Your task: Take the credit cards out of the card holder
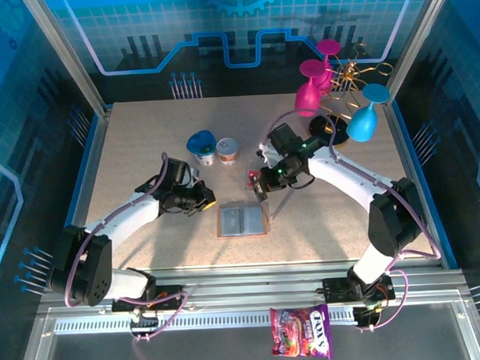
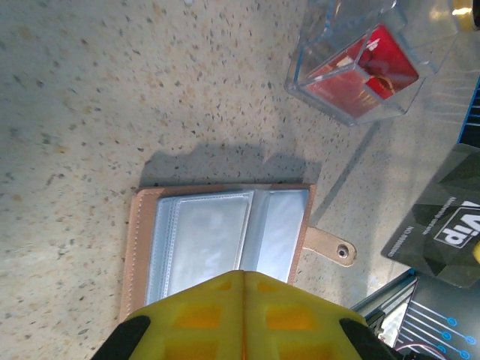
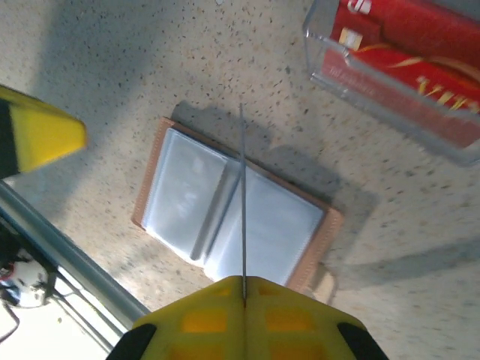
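Observation:
The card holder (image 1: 242, 220) lies open flat on the table, tan leather round pale clear sleeves (image 2: 217, 232) (image 3: 187, 187), its snap strap (image 2: 330, 247) sticking out. My right gripper (image 3: 244, 281) (image 1: 260, 183) hangs above it, shut on a dark credit card that shows edge-on as a thin line (image 3: 242, 187) and face-on with white lettering (image 2: 439, 217). Red credit cards (image 2: 375, 67) (image 3: 420, 52) stand in a clear plastic box (image 2: 330, 94) beside the holder. My left gripper (image 2: 244, 274) (image 1: 207, 204) is shut with nothing in it, in the air to the left of the holder.
Two small cups (image 1: 201, 146) (image 1: 227, 150) stand behind the holder. Pink (image 1: 309, 93) and blue (image 1: 363, 120) goblets hang on a wire rack at the back right. A candy bag (image 1: 301, 333) lies on the front rail.

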Controlling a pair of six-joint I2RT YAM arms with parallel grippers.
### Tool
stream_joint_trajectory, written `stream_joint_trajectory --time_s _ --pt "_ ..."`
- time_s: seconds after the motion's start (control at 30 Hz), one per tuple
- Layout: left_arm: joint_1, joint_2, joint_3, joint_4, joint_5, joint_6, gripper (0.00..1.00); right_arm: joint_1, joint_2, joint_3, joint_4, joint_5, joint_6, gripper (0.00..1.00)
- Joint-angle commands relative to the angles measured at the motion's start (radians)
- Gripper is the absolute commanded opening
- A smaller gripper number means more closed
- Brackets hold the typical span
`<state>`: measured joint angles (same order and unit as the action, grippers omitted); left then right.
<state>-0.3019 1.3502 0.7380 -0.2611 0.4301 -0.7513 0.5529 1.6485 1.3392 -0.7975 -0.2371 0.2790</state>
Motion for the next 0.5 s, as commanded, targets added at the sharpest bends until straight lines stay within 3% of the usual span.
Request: stream_joint_trajectory --time_s 0.0,0.47 --pt "0.029 -0.049 0.0 -0.042 -0.008 0.039 0.08 -0.019 -0.024 0.068 -0.119 0.126 -0.21 0.01" --pt "0.07 -0.131 -0.046 -0.07 -0.013 0.035 0.08 -0.044 0.046 0.279 -0.219 0.22 -0.758 0.0"
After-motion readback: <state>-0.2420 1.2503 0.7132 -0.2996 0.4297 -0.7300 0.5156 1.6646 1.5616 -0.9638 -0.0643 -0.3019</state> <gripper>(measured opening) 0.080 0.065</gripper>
